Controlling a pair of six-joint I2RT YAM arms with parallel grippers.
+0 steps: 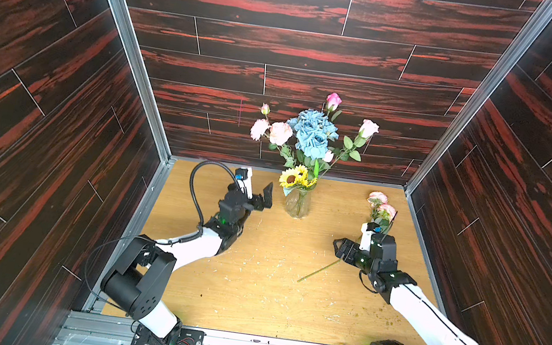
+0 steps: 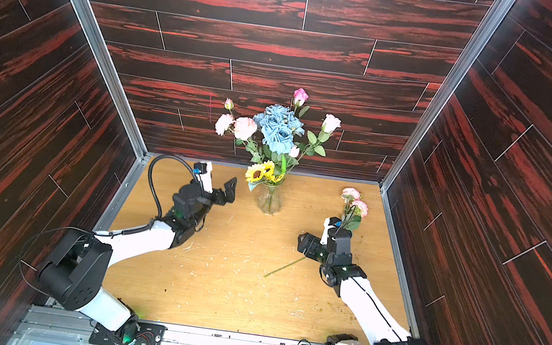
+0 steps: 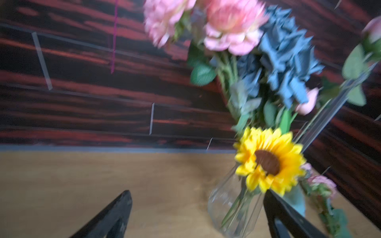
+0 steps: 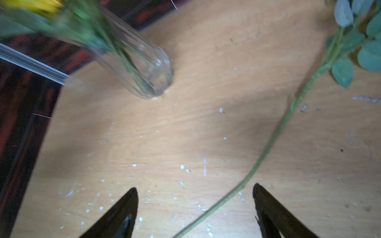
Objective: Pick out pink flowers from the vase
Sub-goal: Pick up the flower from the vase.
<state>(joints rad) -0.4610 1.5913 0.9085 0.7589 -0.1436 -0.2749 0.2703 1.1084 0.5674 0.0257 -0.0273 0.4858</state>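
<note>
The clear ribbed vase (image 1: 298,204) (image 2: 270,200) stands at the back middle of the wooden table. It holds pink flowers (image 1: 280,133) (image 2: 245,128), among them tall rosebuds (image 1: 333,101), around a light-blue rose cluster. One pink flower (image 1: 381,205) (image 2: 354,201) lies on the table at the right, and its thin stem (image 4: 274,140) runs between my right gripper's jaws without touching them. My right gripper (image 1: 339,248) (image 4: 195,187) is open and low over that stem. My left gripper (image 1: 266,197) (image 3: 198,193) is open just left of the vase (image 3: 231,210), holding nothing.
Yellow sunflowers (image 1: 293,179) (image 3: 266,160) hang at the vase mouth. The blue cluster (image 1: 313,134) fills the bouquet's middle. Dark wood-pattern walls close in the table (image 1: 251,287) on three sides. White flecks are scattered over the tabletop.
</note>
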